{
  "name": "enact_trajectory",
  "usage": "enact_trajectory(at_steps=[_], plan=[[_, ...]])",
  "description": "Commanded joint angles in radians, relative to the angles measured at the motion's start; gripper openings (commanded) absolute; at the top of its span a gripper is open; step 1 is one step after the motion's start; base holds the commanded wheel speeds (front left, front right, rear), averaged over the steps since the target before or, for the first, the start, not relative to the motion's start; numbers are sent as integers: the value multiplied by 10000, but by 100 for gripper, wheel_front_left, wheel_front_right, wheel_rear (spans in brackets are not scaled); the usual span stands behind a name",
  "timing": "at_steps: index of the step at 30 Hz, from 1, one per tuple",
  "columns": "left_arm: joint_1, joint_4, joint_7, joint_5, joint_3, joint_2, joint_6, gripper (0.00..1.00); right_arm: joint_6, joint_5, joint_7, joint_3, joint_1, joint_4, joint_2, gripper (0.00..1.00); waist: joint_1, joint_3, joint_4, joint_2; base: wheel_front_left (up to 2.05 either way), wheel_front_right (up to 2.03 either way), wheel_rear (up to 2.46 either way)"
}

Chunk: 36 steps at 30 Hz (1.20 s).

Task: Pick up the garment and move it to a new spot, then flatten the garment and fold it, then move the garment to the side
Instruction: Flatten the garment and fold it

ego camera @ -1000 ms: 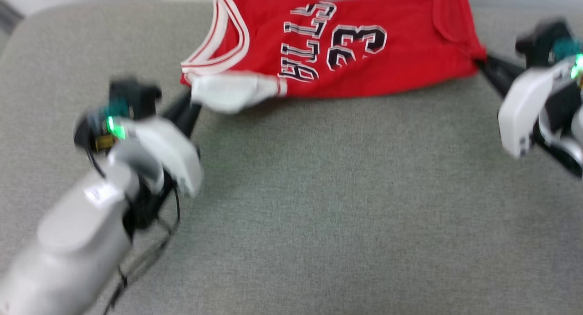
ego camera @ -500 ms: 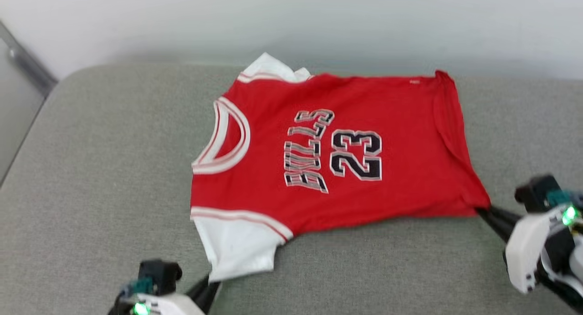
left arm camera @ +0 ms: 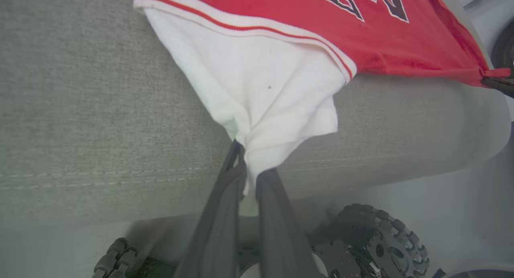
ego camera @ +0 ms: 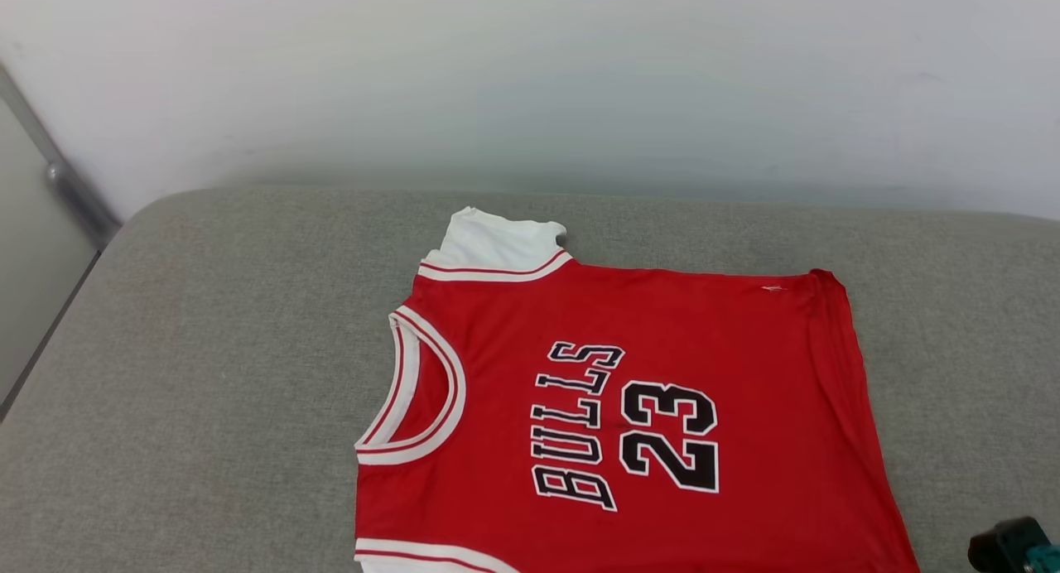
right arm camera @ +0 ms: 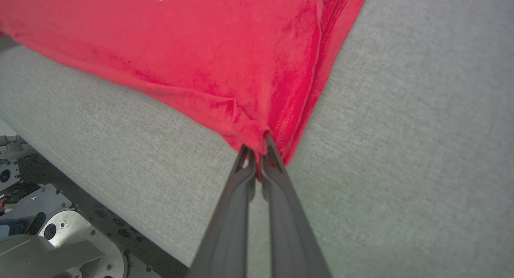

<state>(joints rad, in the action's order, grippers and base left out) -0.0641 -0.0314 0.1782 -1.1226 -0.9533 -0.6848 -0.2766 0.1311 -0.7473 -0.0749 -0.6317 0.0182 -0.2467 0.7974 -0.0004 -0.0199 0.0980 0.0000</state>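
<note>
- Red shirt (ego camera: 662,325) lies front-up on the grey cushion (ego camera: 207,349), spread pretty flat. Collar points to the robot's left, hem to its right.
- Black "BULLS" + "23" w/ white outlines read sideways in the head view. Far white sleeve (ego camera: 497,240) sticks out toward the pale wall (ego camera: 530,76).
- Left claw (left arm camera: 245,149) is clamped on the edge of the near white sleeve (left arm camera: 265,81), w/ cloth bunched btwn its two dark fingers, right by the cushion's front edge.
- Right claw (right arm camera: 257,147) is pinched tight on the shirt's near bottom corner, w/ red cloth gathered into folds at the tips.
- Left wrist cam also catches that red corner at the far right w/ dark tips on it.
- Shirt's near edge runs fairly straight btwn the 2 claws.
- Under the cushion's edge there's the robot's base w/ a black knobbly wheel (left arm camera: 381,238).
</note>
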Motion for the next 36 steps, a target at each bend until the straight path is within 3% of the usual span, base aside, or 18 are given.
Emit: enact_trajectory(at_steps=[1,5,12,23,36], plan=[[-195,-130,40,-56,33,-124,-134,0,-7,161,-138,517,-525,283,-115,0,4,-6,-32,0,0,0,0],[-295,-260,137,60,35,-216,-254,0,-7,523,-621,1362,-1475,894,-475,0,4,13,-70,0,0,0,0],[858,-131,16,880,61,-398,-133,0,-7,1178,-1352,2600,-1592,1735,-1110,0,4,167,13,0,0,0,0],[4007,431,-1247,1883,284,-608,762,0,-7,1642,-1875,3562,-780,2522,-1514,0,4,1042,-55,0,0,0,0],[6414,2106,-1936,2179,496,-282,1904,0,-7,1536,-2034,3495,864,2391,-1710,0,4,2609,-622,0,0,0,0]])
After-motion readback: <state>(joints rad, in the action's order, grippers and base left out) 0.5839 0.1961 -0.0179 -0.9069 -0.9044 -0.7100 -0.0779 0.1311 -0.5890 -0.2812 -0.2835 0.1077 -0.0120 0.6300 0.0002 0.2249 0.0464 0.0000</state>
